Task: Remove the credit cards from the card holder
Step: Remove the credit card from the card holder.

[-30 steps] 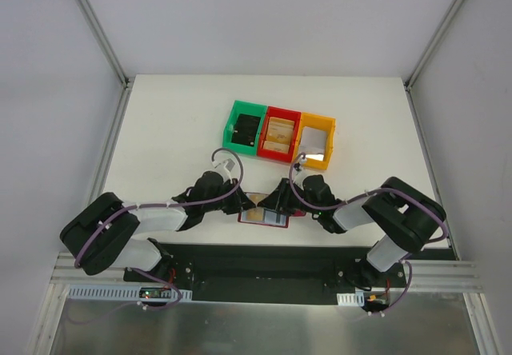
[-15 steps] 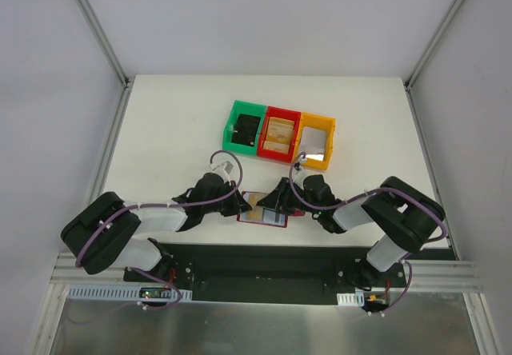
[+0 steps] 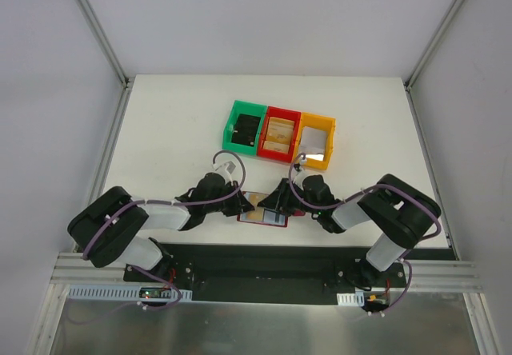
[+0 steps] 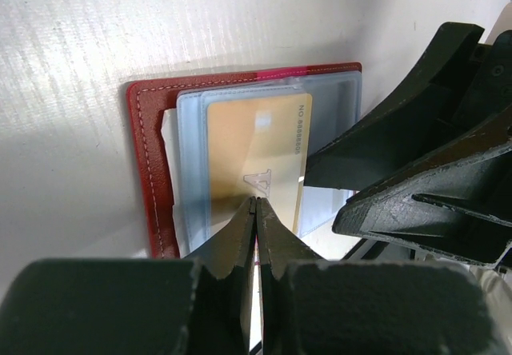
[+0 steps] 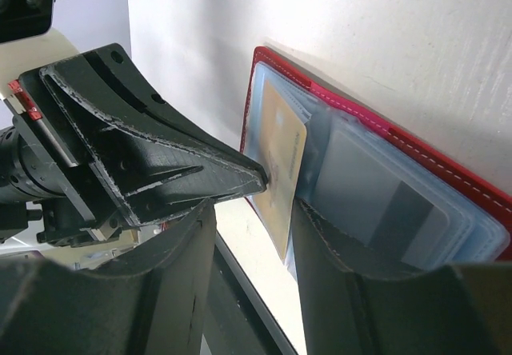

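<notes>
The dark red card holder (image 3: 274, 220) lies open on the white table near the front edge, with grey-blue panels (image 4: 192, 163) inside. A gold card (image 4: 256, 147) sticks partly out of its sleeve and is tilted up in the right wrist view (image 5: 285, 159). My left gripper (image 4: 256, 201) is shut, its tips pressed against the card's face; the card does not show between the jaws. My right gripper (image 5: 254, 211) is open astride the card's edge, one finger (image 5: 336, 243) over the grey-blue panel (image 5: 376, 195). Both grippers meet over the holder in the top view.
Three joined bins stand behind the holder: green (image 3: 244, 129) with a dark item, red (image 3: 279, 133) with tan contents, yellow (image 3: 315, 140). The black base rail (image 3: 264, 263) runs along the table's near edge, close to the holder.
My left gripper has lowered slightly toward the holder. The right gripper and the holder have hardly moved.
</notes>
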You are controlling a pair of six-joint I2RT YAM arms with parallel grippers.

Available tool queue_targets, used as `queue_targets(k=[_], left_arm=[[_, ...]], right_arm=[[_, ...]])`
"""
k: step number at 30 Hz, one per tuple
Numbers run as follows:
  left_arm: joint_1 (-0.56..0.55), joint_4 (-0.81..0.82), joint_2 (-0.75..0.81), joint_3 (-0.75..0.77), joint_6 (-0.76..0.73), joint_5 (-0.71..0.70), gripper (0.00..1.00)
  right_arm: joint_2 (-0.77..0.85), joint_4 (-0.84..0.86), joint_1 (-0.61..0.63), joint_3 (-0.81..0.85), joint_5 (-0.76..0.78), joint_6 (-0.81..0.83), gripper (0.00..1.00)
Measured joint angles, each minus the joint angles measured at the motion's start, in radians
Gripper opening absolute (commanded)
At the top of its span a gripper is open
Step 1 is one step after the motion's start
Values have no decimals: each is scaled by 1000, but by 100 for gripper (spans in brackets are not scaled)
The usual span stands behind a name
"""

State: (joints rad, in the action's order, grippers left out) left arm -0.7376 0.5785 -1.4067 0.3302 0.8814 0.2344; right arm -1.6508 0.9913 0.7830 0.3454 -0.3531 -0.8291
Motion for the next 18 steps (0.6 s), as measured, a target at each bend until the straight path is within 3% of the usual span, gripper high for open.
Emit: queue_targets(k=[10,15,18], left_arm=[[0,47,-28,-2,21,24,0],[0,26,18,-15,18,16,14],[0,-10,64,-15,12,10,15]], right_arm=[[-29,35,-1,0,-9,-12,46],[-29,55,-1,0,-23,-22,47],[-29,68,-1,0,-30,-26,47]])
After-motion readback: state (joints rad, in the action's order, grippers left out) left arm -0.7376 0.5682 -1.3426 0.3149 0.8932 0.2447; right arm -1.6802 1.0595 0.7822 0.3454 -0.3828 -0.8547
